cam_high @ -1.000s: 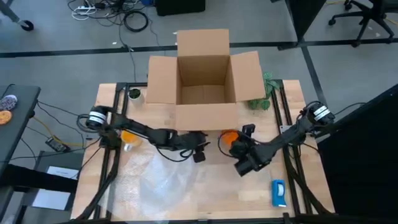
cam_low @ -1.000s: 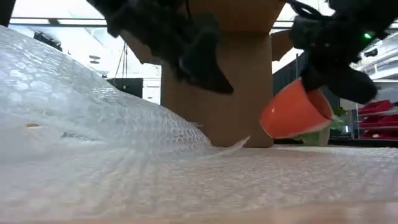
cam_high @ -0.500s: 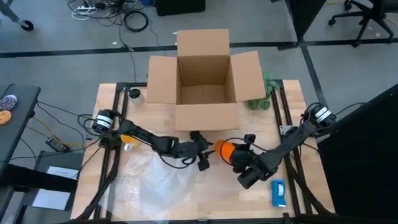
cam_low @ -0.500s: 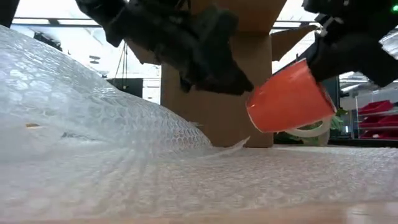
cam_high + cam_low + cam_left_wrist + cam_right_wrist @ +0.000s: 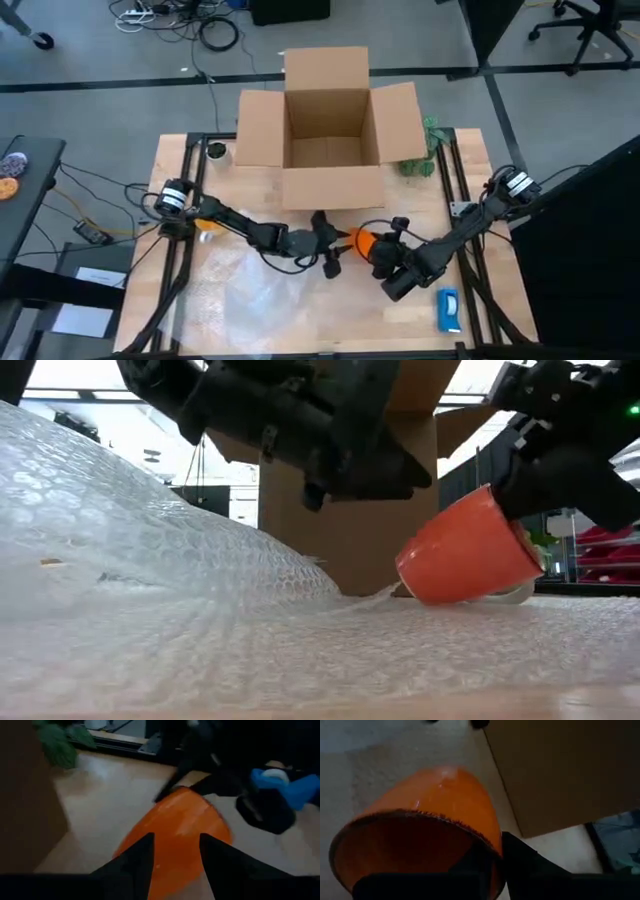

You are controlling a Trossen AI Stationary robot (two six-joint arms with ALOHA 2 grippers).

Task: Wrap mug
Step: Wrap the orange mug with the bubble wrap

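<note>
The right gripper (image 5: 378, 245) pinches the rim of the mug (image 5: 364, 241), one finger (image 5: 480, 865) inside the mouth and one outside the wall. The mug (image 5: 467, 550) lies tilted on its side just right of centre in the low view, its base pointing toward the left of the frame and its lower side at or just above the bubble wrap (image 5: 150, 610); whether it touches cannot be told. In the high view it sits in the middle of the table (image 5: 400, 200), just in front of the cardboard box (image 5: 327, 120).

The left gripper (image 5: 330, 248) hovers just left of the mug, its fingers (image 5: 135, 862) spread apart with the orange surface showing between them, closed on nothing.

A blue-and-white object (image 5: 447, 309) lies at the lower right of the table, and a green plant (image 5: 420, 160) stands right of the box.
</note>
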